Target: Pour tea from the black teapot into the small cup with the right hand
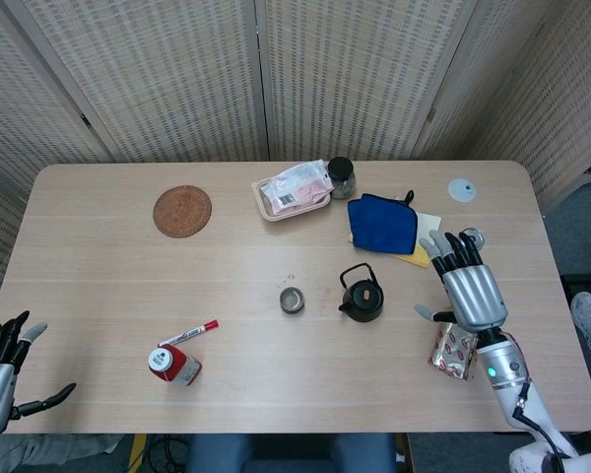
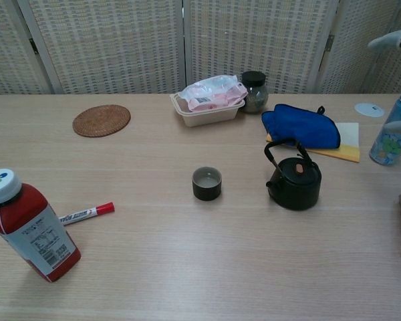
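Note:
The black teapot [image 1: 362, 295] [image 2: 295, 182] stands upright on the table, handle raised, spout toward the small cup. The small dark cup [image 1: 293, 300] [image 2: 206, 183] sits a short way to its left. My right hand [image 1: 467, 283] hovers open to the right of the teapot, fingers spread, holding nothing and well apart from the pot; in the chest view only two fingertips show at the right edge. My left hand [image 1: 0, 372] is open at the bottom left corner of the head view, over the table's near left corner.
A blue cloth [image 1: 383, 223] on a yellow sheet lies behind the teapot. A drink can [image 2: 391, 138], a patterned packet [image 1: 453, 350], a food tray [image 1: 294, 190], a dark jar [image 1: 341, 176], a woven coaster [image 1: 182, 211], a red bottle [image 1: 173, 365] and a marker [image 1: 188, 332] stand around.

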### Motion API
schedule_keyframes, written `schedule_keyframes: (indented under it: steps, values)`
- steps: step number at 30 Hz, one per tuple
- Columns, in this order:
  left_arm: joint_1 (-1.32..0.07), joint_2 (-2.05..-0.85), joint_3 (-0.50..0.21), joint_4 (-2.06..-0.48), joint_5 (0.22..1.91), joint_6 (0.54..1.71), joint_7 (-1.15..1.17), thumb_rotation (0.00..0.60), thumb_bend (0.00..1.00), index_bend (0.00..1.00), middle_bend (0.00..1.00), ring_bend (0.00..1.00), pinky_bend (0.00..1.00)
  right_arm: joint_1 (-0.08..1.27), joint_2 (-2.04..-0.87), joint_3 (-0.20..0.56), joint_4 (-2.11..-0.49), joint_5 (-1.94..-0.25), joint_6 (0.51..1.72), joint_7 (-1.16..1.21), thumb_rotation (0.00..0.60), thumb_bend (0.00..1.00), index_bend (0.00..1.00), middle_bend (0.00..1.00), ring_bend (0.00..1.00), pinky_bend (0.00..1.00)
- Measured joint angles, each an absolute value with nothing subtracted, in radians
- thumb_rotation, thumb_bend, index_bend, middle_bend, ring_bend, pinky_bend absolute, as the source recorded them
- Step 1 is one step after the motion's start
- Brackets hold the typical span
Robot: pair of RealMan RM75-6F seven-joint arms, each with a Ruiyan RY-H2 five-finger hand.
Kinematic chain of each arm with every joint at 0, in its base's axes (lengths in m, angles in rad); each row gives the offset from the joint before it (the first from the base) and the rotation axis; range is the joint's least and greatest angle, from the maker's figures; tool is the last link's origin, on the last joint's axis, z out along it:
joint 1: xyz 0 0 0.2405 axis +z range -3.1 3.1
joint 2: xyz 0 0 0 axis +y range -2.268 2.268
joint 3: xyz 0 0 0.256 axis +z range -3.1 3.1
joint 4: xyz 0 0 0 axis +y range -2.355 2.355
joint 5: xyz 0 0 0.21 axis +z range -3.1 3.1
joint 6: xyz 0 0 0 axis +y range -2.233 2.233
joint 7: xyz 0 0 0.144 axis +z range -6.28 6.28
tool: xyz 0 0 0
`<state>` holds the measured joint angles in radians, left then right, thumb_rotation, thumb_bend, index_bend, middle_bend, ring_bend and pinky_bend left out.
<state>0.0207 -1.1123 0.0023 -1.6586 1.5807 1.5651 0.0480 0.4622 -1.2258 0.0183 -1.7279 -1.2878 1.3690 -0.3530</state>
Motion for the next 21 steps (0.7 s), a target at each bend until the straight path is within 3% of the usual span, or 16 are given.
schedule_keyframes:
  steps: [5, 19, 20, 21]
  values:
    - [0.007, -1.114, -0.002, -1.666, 1.577, 1.550, 0.067, 0.236, 0.00, 0.15, 0.00, 0.00, 0.00, 0.372, -1.181, -0.021, -1.724, -1.355, 1.435, -0.237, 0.336, 0.00, 0.05, 0.01, 0.00, 0.00]
    - [-0.013, -1.151, -0.013, -1.662, 1.572, 1.542, 0.117, 0.242, 0.00, 0.15, 0.00, 0.00, 0.00, 0.145, -1.167, -0.077, -1.636, -1.420, 1.601, -0.130, 0.327, 0.00, 0.04, 0.04, 0.00, 0.00]
    - [-0.015, -1.154, -0.014, -1.662, 1.573, 1.542, 0.120, 0.272, 0.00, 0.15, 0.00, 0.00, 0.00, 0.133, -1.171, -0.077, -1.632, -1.424, 1.607, -0.125, 0.327, 0.00, 0.04, 0.04, 0.00, 0.00]
    - [-0.016, -1.156, -0.015, -1.662, 1.573, 1.543, 0.124, 0.380, 0.00, 0.15, 0.00, 0.00, 0.00, 0.126, -1.173, -0.077, -1.628, -1.425, 1.609, -0.122, 0.327, 0.00, 0.04, 0.05, 0.00, 0.00]
